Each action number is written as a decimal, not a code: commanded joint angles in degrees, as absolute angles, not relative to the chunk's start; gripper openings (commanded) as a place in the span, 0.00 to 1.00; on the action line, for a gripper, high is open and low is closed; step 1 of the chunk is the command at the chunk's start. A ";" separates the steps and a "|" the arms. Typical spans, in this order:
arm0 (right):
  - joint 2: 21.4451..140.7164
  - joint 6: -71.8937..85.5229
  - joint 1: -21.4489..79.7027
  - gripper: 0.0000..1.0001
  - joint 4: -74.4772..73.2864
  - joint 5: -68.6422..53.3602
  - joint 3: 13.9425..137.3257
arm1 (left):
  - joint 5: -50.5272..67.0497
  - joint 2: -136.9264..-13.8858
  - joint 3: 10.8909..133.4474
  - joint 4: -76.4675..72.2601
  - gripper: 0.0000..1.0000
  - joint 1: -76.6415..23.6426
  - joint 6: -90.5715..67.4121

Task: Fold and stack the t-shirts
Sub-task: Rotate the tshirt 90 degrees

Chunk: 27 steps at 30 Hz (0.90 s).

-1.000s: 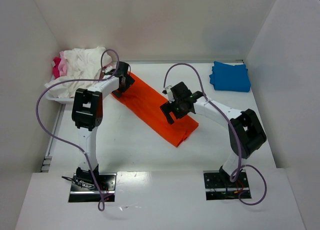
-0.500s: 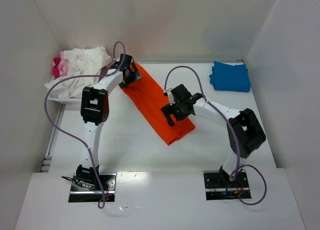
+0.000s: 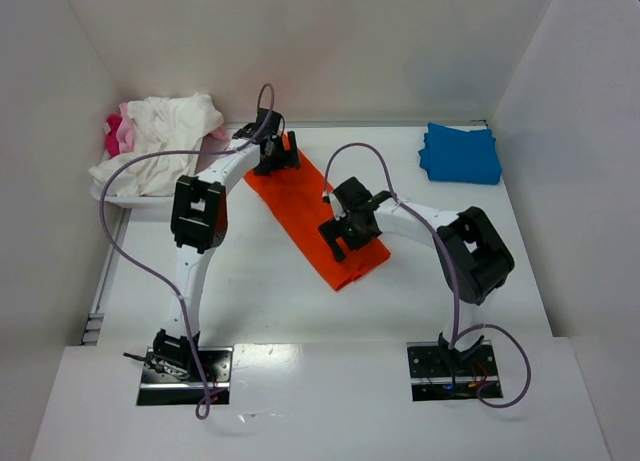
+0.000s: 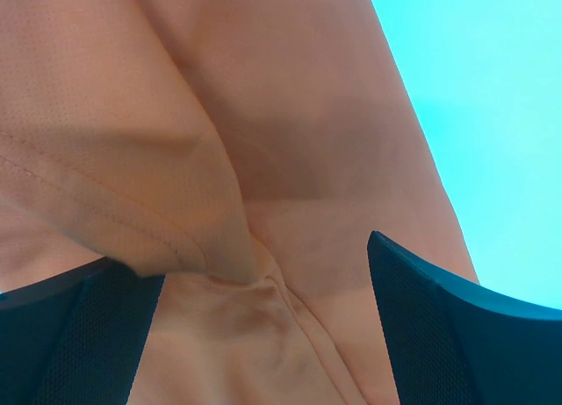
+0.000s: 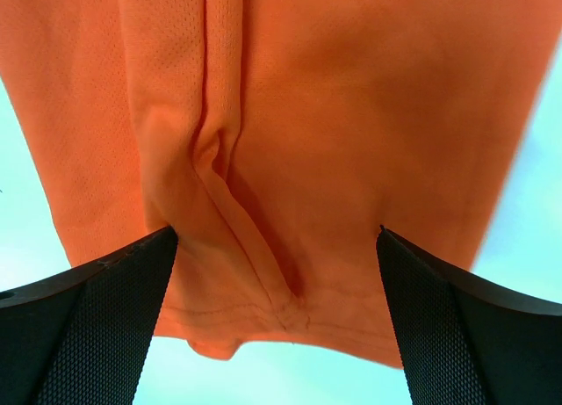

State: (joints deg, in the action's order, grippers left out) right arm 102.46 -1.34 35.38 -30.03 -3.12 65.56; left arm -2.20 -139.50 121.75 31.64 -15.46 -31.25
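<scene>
The orange t-shirt point(image 3: 310, 206) lies folded into a long strip, running diagonally from the far left toward the near right of the table. My left gripper point(image 3: 278, 156) is down on its far end, jaws wide open; in the left wrist view the cloth point(image 4: 263, 115) bunches into a crease between the fingers point(image 4: 439, 335). My right gripper point(image 3: 345, 231) rests on the near half, also open, and its wrist view shows a fold and the hem point(image 5: 290, 317) between its fingers point(image 5: 88, 326). The blue t-shirt point(image 3: 460, 151) lies folded at the far right. White point(image 3: 160, 131) and pink point(image 3: 117, 133) t-shirts are heaped at the far left.
The white and pink heap sits in a shallow white tray point(image 3: 140, 201) against the left wall. White walls close in the table on the left, back and right. Purple cables loop over both arms.
The left gripper has slid right and farther back, and the right gripper has moved down. The orange strip turned with them and now lies steeper, its near end further left.
</scene>
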 commanded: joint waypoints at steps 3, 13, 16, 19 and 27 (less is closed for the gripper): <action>105.21 0.09 36.47 1.00 -26.48 -7.08 66.71 | -3.82 -134.09 120.37 32.43 1.00 -15.73 -30.20; 107.75 1.05 41.08 1.00 -26.37 -9.31 67.85 | -8.09 -119.45 116.02 31.20 1.00 -13.80 -31.29; 108.36 3.36 43.79 1.00 -25.76 -10.38 68.49 | -8.09 -116.11 114.70 31.20 1.00 -13.18 -30.65; 108.37 5.08 44.99 1.00 -25.05 -13.10 68.91 | -8.78 -114.49 112.02 31.20 1.00 -12.46 -30.23; 107.23 9.70 51.38 1.00 -22.75 -14.85 68.91 | -6.33 -112.41 100.89 27.46 1.00 -8.61 -32.26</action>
